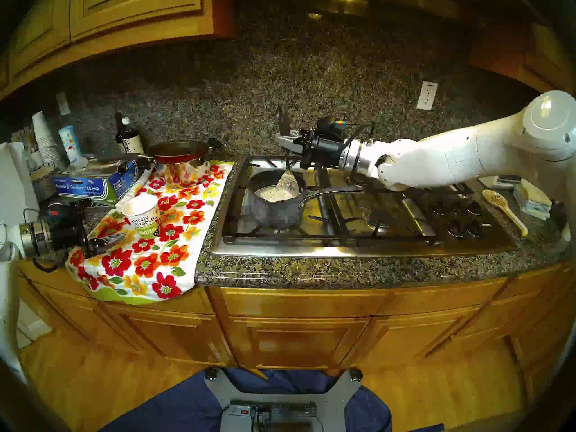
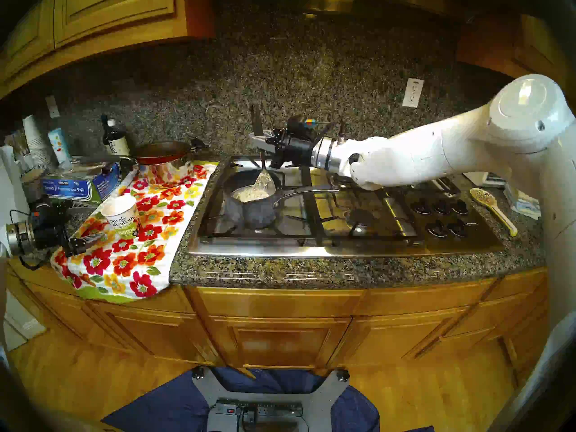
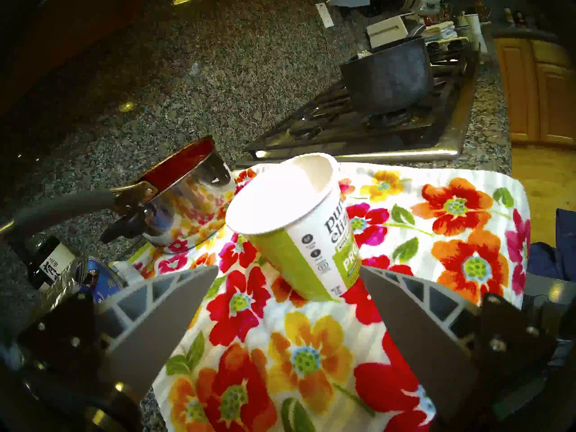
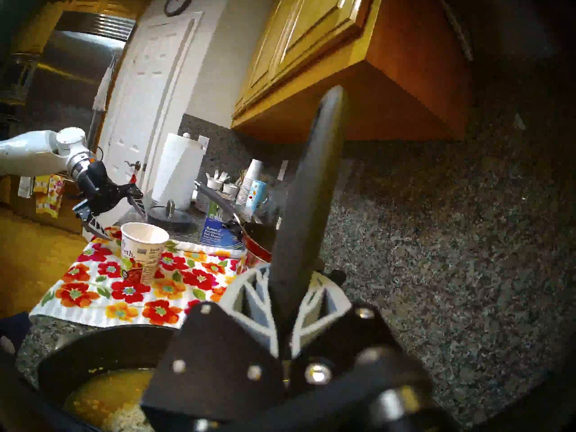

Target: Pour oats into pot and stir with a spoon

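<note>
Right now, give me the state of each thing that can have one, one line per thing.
paper cup: upright on the floral towel, looks empty
pot: on the stove, oats inside
spoon: bowl tilted at the oats
right gripper: shut on the spoon's handle
left gripper: open, empty, just short of the cup
red pan: sitting on the floral towel

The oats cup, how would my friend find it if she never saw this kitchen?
Start at the steel gas stove and look left to the flowered cloth on the counter. A white paper cup printed "purely elizabeth", with a green band, stands upright on it. The plain white stacked cups by the wall have no print.
</note>
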`<state>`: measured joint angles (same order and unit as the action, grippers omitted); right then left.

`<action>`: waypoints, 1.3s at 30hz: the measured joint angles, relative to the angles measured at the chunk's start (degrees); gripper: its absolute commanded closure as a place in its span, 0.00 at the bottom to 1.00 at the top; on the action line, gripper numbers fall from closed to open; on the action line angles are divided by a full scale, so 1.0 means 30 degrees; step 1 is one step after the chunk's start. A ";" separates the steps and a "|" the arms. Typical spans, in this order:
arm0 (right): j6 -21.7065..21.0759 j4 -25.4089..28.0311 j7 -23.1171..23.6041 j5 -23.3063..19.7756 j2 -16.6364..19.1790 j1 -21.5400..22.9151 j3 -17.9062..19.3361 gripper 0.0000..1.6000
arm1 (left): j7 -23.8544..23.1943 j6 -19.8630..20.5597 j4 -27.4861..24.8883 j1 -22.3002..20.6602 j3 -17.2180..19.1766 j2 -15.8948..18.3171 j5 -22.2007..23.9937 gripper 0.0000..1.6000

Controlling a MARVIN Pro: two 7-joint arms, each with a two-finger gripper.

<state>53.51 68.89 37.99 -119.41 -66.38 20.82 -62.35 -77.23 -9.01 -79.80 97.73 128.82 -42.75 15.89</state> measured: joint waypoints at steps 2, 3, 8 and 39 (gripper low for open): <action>0.0087 0.0064 -0.0357 0.0267 -0.0007 0.0090 -0.0064 1.00 | 0.0000 0.0000 0.0000 0.0000 0.0000 0.0000 0.0000 0.00; 0.0102 0.0078 -0.0452 0.0345 -0.0009 0.0112 -0.0078 1.00 | 0.0000 0.0000 0.0000 0.0000 0.0000 0.0000 0.0000 0.00; 0.0193 0.0179 -0.1205 0.1034 -0.0031 0.0284 -0.0137 1.00 | 0.0000 0.0000 -0.0001 0.0001 0.0000 0.0000 0.0000 0.00; 0.0279 0.0553 -0.4635 0.5041 -0.0492 0.0541 0.0529 1.00 | 0.0002 0.0000 -0.0007 0.0006 0.0001 -0.0001 0.0000 0.00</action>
<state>54.35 70.55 24.08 -104.28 -67.86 22.44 -60.77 -77.22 -9.02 -79.82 97.75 128.82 -42.75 15.89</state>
